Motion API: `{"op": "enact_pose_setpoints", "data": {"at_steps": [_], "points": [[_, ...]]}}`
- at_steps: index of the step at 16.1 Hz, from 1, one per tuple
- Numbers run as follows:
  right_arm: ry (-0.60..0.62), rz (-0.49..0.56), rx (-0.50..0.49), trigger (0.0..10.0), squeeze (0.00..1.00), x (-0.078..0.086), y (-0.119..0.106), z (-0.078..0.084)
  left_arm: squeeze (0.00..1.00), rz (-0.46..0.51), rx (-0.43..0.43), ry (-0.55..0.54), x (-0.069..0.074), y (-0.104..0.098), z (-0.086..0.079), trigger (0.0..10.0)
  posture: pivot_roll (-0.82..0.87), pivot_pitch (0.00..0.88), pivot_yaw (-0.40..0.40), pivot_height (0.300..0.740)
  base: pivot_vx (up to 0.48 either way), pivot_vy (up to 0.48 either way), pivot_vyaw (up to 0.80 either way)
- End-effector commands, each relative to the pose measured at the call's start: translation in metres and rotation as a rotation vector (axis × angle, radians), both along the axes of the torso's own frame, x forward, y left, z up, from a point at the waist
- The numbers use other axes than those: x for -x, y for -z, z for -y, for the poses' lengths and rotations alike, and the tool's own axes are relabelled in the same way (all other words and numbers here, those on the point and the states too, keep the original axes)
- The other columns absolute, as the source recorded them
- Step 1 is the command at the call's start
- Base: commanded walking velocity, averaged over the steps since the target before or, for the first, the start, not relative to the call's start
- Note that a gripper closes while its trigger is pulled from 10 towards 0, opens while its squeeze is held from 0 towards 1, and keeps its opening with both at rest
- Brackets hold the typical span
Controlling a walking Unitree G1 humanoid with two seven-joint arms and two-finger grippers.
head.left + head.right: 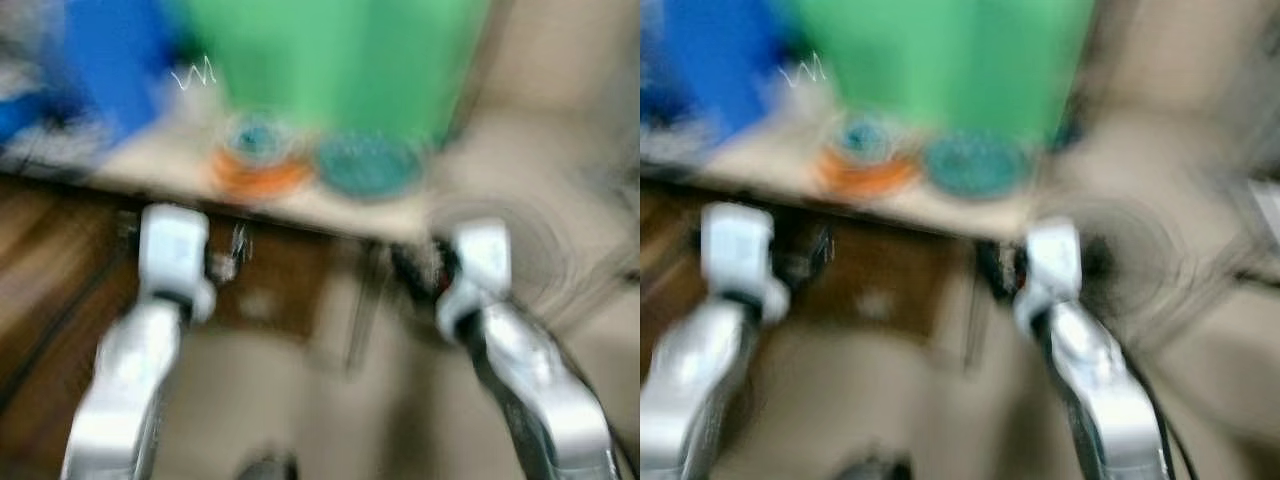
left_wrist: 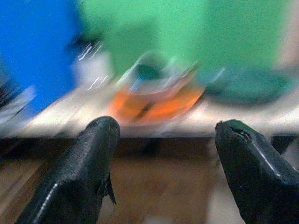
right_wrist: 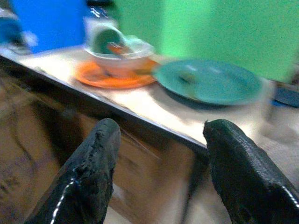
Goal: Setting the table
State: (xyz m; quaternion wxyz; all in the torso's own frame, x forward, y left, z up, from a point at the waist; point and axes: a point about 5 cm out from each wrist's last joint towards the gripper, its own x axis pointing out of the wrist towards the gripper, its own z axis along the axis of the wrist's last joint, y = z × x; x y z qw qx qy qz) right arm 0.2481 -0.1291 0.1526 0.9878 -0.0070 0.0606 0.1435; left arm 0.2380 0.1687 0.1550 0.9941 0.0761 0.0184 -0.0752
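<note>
We were in front of a pale table (image 3: 154,109), and every view was smeared with motion, so fine detail escaped us. In the upper middle of the left eye view an orange plate (image 1: 262,175) lay on the tabletop with a whitish bowl (image 3: 122,56) standing on it; something teal and a reddish piece sat inside the bowl, too blurred to name. Just beside the orange plate, toward the right of the frame, lay a teal plate (image 3: 210,81), flat, with a small greenish thing on it. Behind them rose a blue shape (image 1: 115,60) at upper left and a green one (image 1: 340,55) at upper centre, which we could not identify.

Our left gripper (image 2: 163,154) and right gripper (image 3: 159,154) both hung short of the table's near edge, fingers spread wide, holding nothing.

We judged the plates to be stiff, smooth and probably breakable or at least slippery at the glaze. The teal plate looked the easier one: light, lying flat, best pinched at its near rim with one finger above and one beneath. The bowl would likely slide or tip on its plate if the plate were tilted, so it ought to be lifted by its wall on its own.
</note>
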Motion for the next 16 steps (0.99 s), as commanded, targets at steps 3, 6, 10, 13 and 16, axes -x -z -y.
{"op": "enact_pose_setpoints", "data": {"at_steps": [3,6,10,13,16], "points": [[0.033,-0.04,0.031,10.0,0.0,-0.002,0.007,-0.001,0.0,0.037,-0.015,0.026,-0.005,-0.012,0.001,10.0,0.15,0.0,0.036,0.74,0.296,0.0,0.0],[0.085,-0.031,0.013,10.0,0.0,-0.007,0.005,0.003,0.0,0.037,-0.02,0.026,-0.004,-0.013,-0.002,10.0,0.15,0.0,0.036,0.74,0.296,0.0,0.0],[0.139,0.006,-0.065,10.0,0.0,-0.011,-0.002,0.01,0.0,0.039,-0.018,0.042,-0.006,-0.015,-0.001,10.0,0.15,0.0,0.039,0.74,0.299,0.0,0.0],[0.103,0.026,-0.068,10.0,0.0,-0.012,-0.007,0.005,0.0,0.055,-0.005,0.08,-0.007,-0.019,0.002,10.0,0.14,0.0,0.04,0.74,0.3,0.0,-0.46],[0.075,0.041,-0.059,10.0,0.0,-0.014,-0.011,0.0,0.0,0.054,-0.007,0.089,-0.006,-0.019,0.002,10.0,0.14,0.0,0.039,0.74,0.299,0.0,-0.47]]}}
